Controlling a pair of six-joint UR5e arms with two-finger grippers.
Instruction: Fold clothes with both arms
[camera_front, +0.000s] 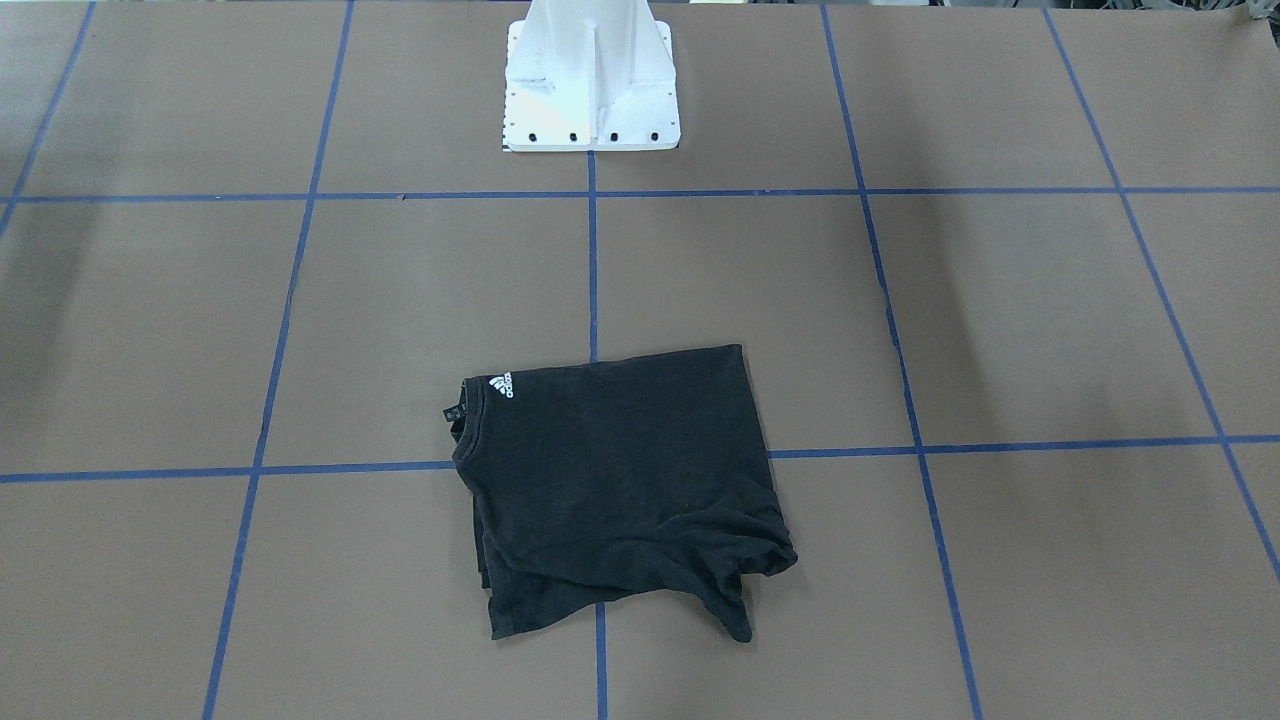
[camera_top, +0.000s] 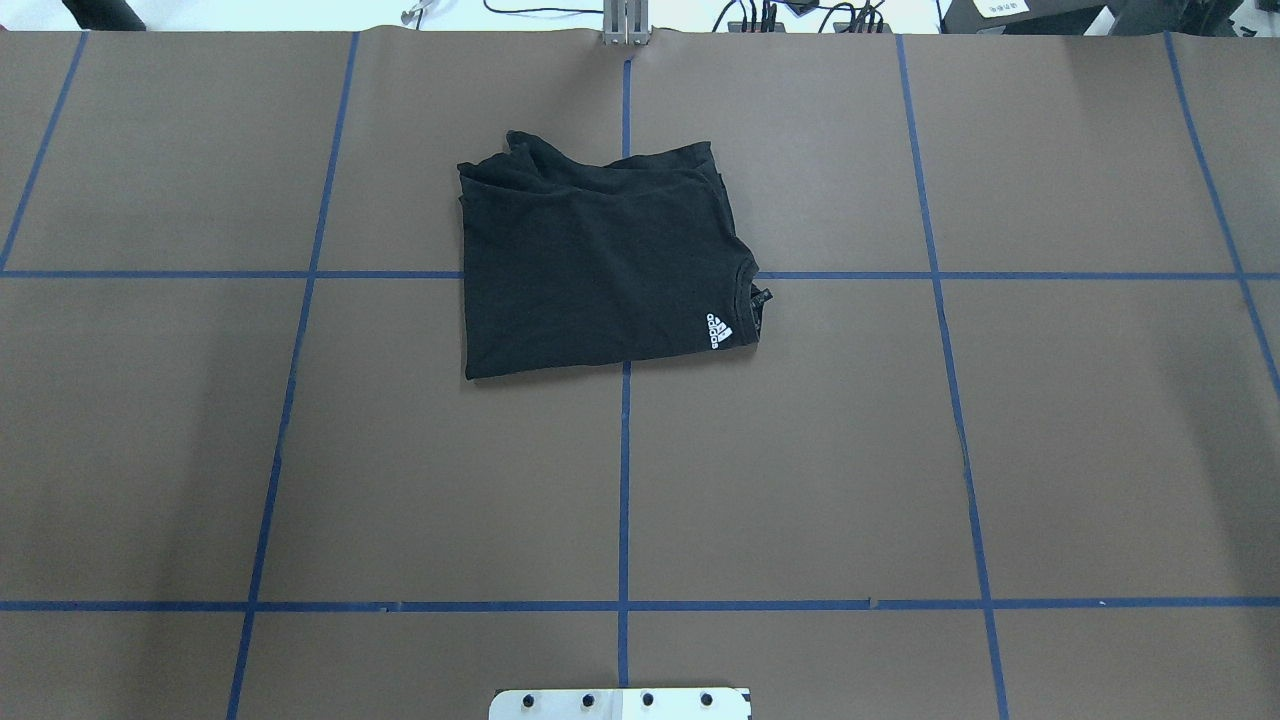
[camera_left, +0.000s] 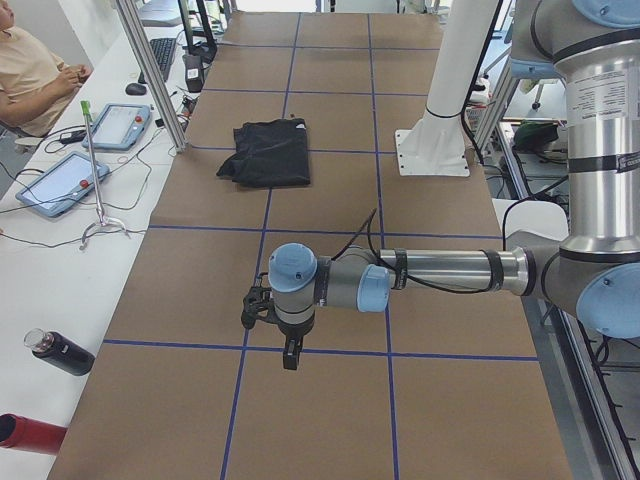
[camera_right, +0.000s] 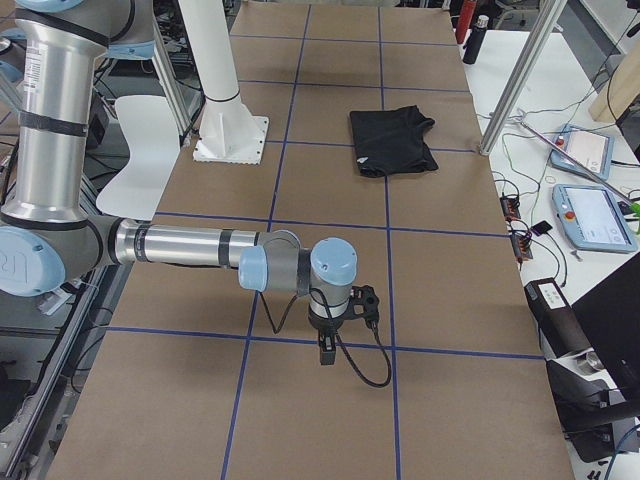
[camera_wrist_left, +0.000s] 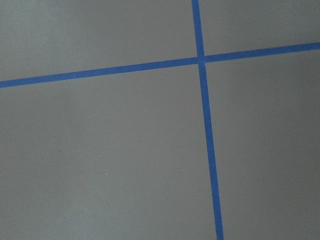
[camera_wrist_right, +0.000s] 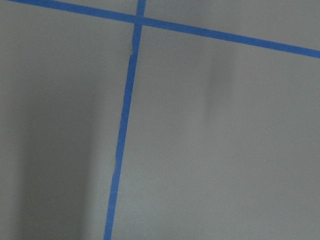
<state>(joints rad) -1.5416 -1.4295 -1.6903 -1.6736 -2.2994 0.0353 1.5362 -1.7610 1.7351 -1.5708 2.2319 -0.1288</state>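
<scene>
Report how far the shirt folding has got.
Done: the T-shirt lies folded into a compact rectangle, logo up. In hand: nothing; the left arm and right arm hang over the table, away from it. Left: perhaps tidying its rumpled far edge.

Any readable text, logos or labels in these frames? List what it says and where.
"adidas", white, under a three-stripe logo, on the black T-shirt beside the collar.
Collar tag: too small to read.
Small print on the left arm: blurred, unreadable.
Tablet screens: too small to read.
</scene>
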